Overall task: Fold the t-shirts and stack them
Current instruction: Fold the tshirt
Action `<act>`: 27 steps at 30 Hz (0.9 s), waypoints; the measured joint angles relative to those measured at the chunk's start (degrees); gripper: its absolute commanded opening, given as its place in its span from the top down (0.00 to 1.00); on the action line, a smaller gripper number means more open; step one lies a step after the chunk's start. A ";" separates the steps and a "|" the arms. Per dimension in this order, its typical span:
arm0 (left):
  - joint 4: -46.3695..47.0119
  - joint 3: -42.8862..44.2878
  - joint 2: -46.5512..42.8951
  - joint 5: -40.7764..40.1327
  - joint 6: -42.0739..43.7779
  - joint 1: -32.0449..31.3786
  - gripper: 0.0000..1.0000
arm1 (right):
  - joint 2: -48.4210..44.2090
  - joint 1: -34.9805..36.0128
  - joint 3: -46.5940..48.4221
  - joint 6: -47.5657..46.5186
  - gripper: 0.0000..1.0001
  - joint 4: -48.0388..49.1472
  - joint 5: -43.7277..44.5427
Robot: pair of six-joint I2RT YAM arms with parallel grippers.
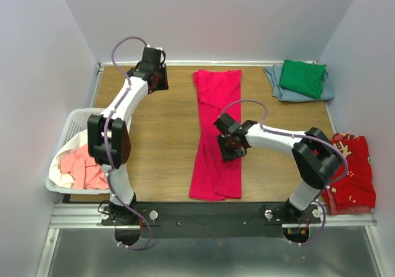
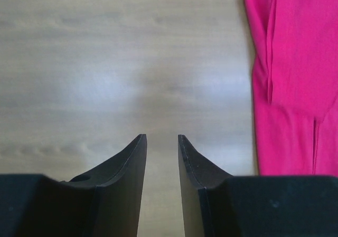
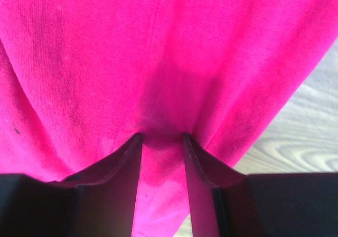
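Crimson-pink t-shirt (image 1: 216, 134), folded into a long soft strip, lies down the middle of the frame on the woodgrain table (image 1: 160, 141). At centre right, the right gripper (image 1: 229, 142) bends low, jaws open on its knit cloth. Upper left, the left gripper (image 1: 154, 73) hangs over bare wood, jaws slightly apart, holding nothing.

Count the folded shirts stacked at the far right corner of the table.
2: a green t-shirt lies on top of a grey-blue t-shirt in the far right corner. More may be hidden beneath them.
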 measured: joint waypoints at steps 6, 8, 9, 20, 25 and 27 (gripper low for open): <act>3.96 -21.44 -16.37 5.33 0.57 -4.09 0.60 | -2.51 0.00 -0.72 0.76 0.39 -2.32 1.51; 4.44 -26.84 -21.97 6.43 0.63 -6.25 0.59 | -3.82 0.00 -0.70 1.25 0.39 -2.54 2.19; 5.05 -29.97 -25.81 6.95 0.63 -8.50 0.59 | -4.83 0.00 -0.66 1.64 0.39 -2.56 2.58; 6.14 -50.29 -39.50 10.97 -5.86 -20.31 0.59 | -12.15 -0.02 -4.50 7.26 0.39 -2.60 3.72; 6.14 -55.84 -43.19 12.04 -11.89 -26.47 0.59 | -17.20 -0.02 -8.15 10.84 0.38 -4.33 3.76; 6.38 -57.37 -44.59 12.28 -14.47 -30.10 0.58 | -20.13 -0.02 -10.16 12.48 0.37 -5.42 3.72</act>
